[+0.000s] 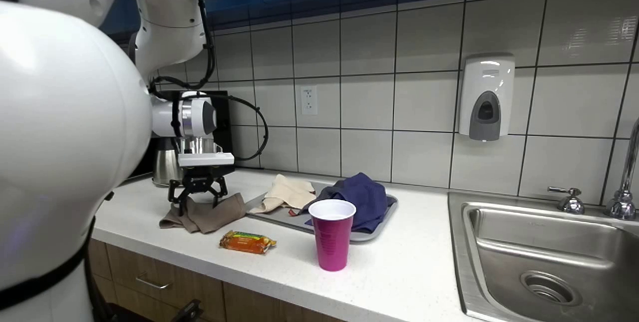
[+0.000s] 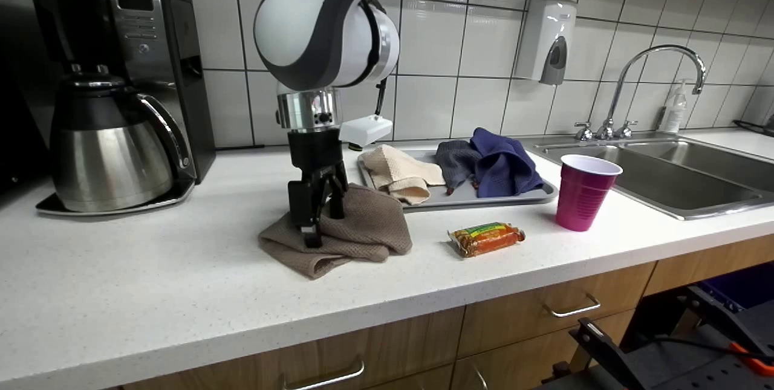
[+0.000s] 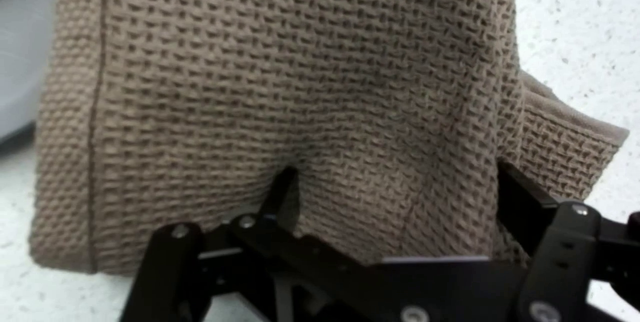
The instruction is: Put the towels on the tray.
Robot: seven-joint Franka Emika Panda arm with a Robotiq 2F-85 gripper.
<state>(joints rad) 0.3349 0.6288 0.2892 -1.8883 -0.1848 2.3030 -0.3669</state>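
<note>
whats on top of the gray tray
On the tray lie a cream towel, a dark gray towel and a blue towel, with small reddish bits too unclear to name. Whatever the towels cover cannot be seen.

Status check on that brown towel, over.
Gripper open, straddling part of brown towel. Towel on counter beside tray. Snack packet nearby, probably not blocking.

A brown waffle-weave towel (image 2: 369,221), folded and rumpled, lies on the white counter (image 2: 181,281) just beside a shallow gray tray (image 1: 297,220); from where I stand, I cannot tell whether they touch. On the tray, a cream towel (image 2: 399,166) sits loosely folded at the end nearer the brown one, while a dark gray towel (image 2: 456,161) and a deep blue towel (image 2: 505,166) lie bunched together toward the opposite end.
</note>
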